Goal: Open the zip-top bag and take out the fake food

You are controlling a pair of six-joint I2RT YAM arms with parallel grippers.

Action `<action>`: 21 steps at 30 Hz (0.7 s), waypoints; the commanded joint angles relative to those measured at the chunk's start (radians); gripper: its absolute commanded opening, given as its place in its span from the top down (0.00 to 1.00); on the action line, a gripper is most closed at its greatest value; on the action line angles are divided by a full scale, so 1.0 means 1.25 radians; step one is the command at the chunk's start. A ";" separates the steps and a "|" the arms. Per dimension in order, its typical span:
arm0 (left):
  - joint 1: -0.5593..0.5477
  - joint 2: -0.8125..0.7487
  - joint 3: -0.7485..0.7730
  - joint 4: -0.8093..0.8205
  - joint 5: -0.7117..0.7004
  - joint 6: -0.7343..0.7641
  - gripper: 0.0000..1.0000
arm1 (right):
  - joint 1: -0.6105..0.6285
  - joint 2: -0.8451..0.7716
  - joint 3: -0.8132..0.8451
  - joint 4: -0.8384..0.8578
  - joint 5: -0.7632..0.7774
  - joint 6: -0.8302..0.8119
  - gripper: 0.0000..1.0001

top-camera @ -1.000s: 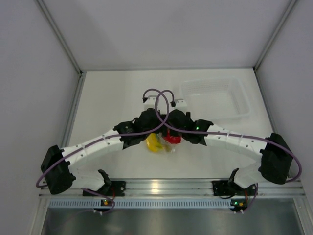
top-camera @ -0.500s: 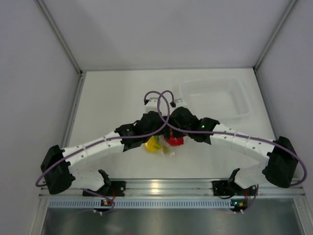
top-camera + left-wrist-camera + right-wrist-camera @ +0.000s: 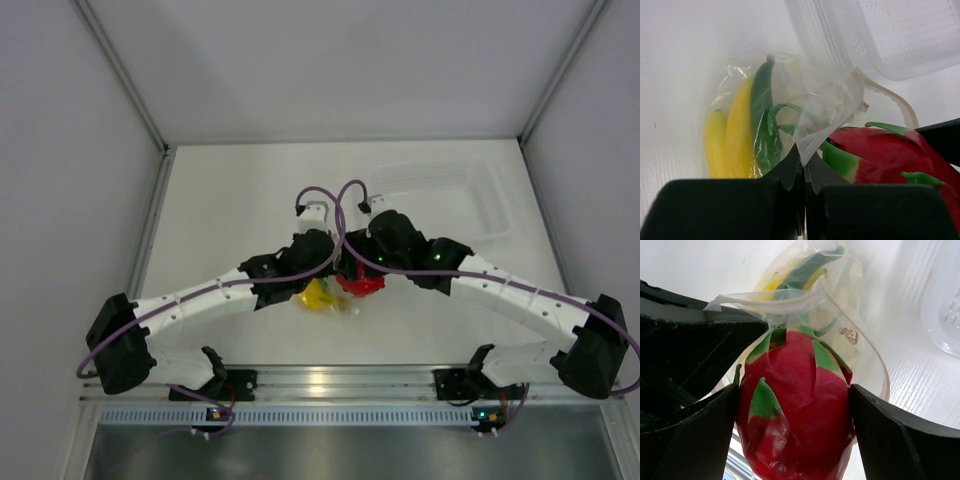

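Right arm (image 3: 505,292) has swung outward — its jaws clasp the red fruit (image 3: 795,410), left jaws pinch the zip-top bag (image 3: 826,109).

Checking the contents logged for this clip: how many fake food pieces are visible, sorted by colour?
yellow banana bunch: 1
green piece: 1
red fruit: 1
Total: 3

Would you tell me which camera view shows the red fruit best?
The right wrist view: the red fruit fills the frame, gripped by the right hand. The left wrist view catches only part of it at lower right; the top view shows only a small red patch.
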 commanded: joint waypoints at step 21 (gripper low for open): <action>0.023 0.030 0.022 -0.071 -0.127 -0.089 1.00 | -0.019 -0.074 0.063 -0.029 -0.080 -0.071 1.00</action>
